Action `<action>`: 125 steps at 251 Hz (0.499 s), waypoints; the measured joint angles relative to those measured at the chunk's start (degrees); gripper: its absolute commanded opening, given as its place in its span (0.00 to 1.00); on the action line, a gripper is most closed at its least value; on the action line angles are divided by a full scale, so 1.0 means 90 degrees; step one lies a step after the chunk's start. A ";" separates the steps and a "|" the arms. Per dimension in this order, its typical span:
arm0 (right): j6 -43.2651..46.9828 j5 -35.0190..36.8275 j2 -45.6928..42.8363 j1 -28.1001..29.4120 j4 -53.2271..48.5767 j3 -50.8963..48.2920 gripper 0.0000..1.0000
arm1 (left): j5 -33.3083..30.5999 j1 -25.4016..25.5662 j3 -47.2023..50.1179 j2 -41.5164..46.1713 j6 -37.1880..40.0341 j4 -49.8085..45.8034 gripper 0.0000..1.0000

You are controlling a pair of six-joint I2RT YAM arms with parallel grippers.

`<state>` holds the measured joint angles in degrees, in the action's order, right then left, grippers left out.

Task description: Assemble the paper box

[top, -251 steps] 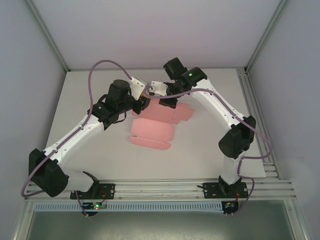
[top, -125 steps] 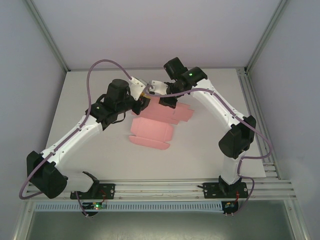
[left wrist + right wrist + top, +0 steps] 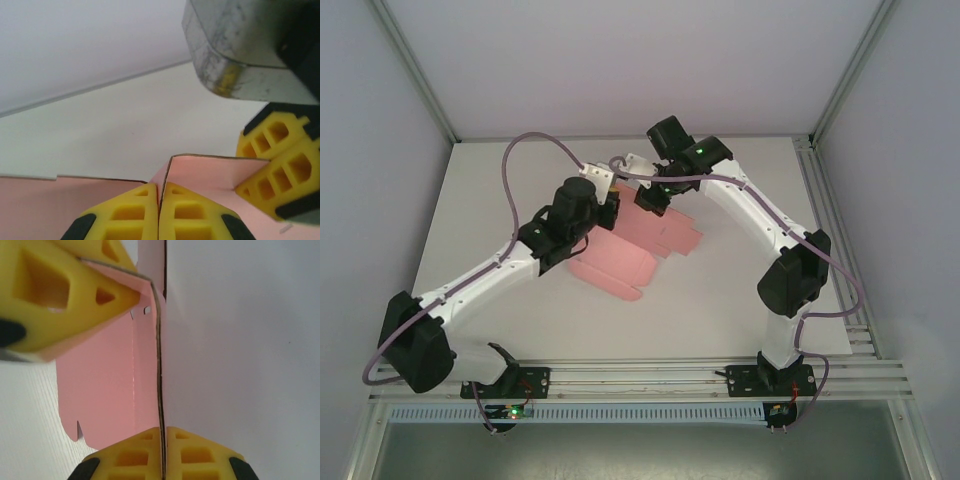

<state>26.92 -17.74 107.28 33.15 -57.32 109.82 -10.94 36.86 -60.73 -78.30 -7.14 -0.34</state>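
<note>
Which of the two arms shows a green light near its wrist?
The right arm: a green light glows on its black wrist housing. The left arm shows none there.

Stretches left arm (image 3: 480, 278) from 7 o'clock base toward table centre, wrist tipped down, left gripper (image 3: 159, 192) pinched tight on a raised edge of paper box (image 3: 620, 262). Bends right arm (image 3: 760, 215) up from 5 o'clock base, elbow out at 3 o'clock, forearm angled back toward 12, right gripper (image 3: 162, 432) clamped on another edge of it. Keeps yellow fingertips (image 3: 135, 210) of both near each other, not touching.
</note>
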 measured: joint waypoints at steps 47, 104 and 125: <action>-0.1107 0.0304 -0.0325 0.0073 0.0821 -0.0826 0.00 | -0.0991 0.0342 0.0027 -0.0464 -0.0627 0.0583 0.00; -0.1302 0.0544 -0.0823 0.0126 0.1581 -0.1574 0.11 | -0.1372 0.0478 0.0134 -0.0457 -0.0886 0.0789 0.00; -0.1163 0.0498 -0.0976 0.0117 0.1707 -0.1651 0.13 | -0.1520 0.0478 0.0296 -0.0321 -0.0884 0.0794 0.00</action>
<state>16.45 -13.26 98.50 34.20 -41.95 94.96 -24.62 41.17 -58.06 -81.19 -15.09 6.81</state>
